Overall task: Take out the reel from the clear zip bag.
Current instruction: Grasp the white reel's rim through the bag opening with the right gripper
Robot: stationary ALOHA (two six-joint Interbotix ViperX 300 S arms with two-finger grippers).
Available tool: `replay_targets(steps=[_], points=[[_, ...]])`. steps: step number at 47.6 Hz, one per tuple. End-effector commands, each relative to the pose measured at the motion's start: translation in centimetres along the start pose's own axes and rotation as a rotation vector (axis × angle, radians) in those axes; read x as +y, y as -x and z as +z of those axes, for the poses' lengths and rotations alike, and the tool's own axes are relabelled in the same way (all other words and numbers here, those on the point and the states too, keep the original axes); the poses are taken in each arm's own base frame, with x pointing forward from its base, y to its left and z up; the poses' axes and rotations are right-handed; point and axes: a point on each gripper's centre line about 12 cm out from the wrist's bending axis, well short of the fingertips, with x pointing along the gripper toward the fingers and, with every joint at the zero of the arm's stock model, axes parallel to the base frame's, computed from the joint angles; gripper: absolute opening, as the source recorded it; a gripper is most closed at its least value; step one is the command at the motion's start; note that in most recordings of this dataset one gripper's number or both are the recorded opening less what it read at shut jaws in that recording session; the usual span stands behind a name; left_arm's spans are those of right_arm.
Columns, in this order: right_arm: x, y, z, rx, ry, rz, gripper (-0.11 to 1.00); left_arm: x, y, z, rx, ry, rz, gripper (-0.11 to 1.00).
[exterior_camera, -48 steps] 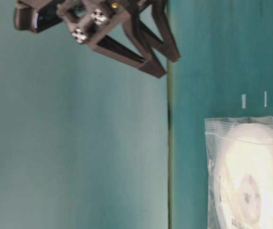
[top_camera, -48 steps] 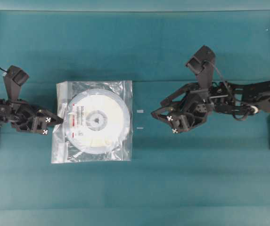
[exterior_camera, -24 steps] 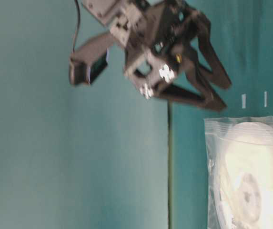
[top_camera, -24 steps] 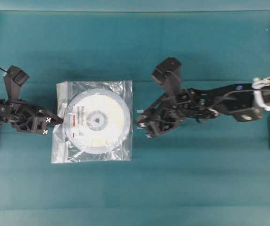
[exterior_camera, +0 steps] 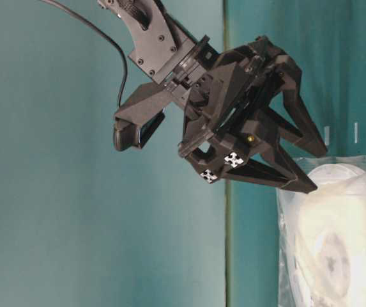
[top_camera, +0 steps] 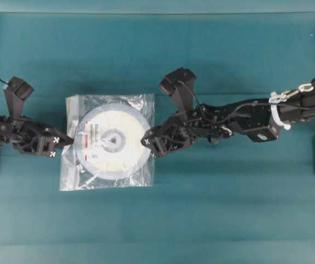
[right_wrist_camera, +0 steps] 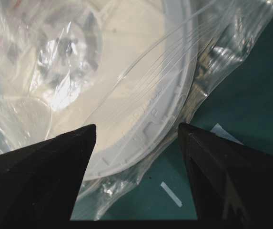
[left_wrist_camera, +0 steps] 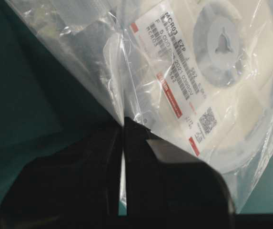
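Left gripper [top_camera: 67,141]: we see its black jaws pressed together on the left edge of the square, transparent, crinkly zip bag [top_camera: 144,171]; the left wrist view shows film pinched between the fingertips [left_wrist_camera: 103,143].
Right gripper [top_camera: 148,144]: we see its jaws spread wide, tips at the bag's right edge (contact cannot be confirmed), one black finger [right_wrist_camera: 41,167] on either side of the reel's rim.
Reel [top_camera: 125,122]: flat, round, white-translucent plastic spool with cream winding, inside the bag; the white label with red marks [left_wrist_camera: 174,90] lies left of the hub.
Bag position: flat on the teal table cover [top_camera: 201,209], between the two arms.
Table marks: two small white tape strips [exterior_camera: 327,135] beside the bag's right edge.
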Motion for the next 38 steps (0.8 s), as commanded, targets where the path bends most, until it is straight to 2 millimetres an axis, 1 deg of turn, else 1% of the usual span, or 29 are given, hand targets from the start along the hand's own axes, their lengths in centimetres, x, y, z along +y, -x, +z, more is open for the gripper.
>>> replay_targets(steps=[1, 8, 16, 26, 38], points=[[0.6, 0.3, 0.4, -0.016, -0.033, 0.02, 0.84, -0.2, -0.1, 0.1, -0.002, -0.004, -0.008, 0.0], [0.2, 0.4, -0.2, -0.008, -0.048, 0.012, 0.84, -0.2, -0.1, 0.1, -0.002, -0.004, -0.008, 0.0], [0.7, 0.2, 0.3, -0.025, -0.056, 0.027, 0.84, -0.2, -0.1, 0.1, -0.002, -0.005, -0.008, 0.0], [1.2, -0.6, 0.9, -0.031, -0.073, 0.032, 0.84, -0.1, 0.0, 0.0, -0.001, -0.004, -0.005, 0.0], [1.3, -1.2, 0.9, -0.026, -0.089, 0.029, 0.82, -0.1, 0.0, 0.0, -0.001, -0.005, -0.005, 0.0]])
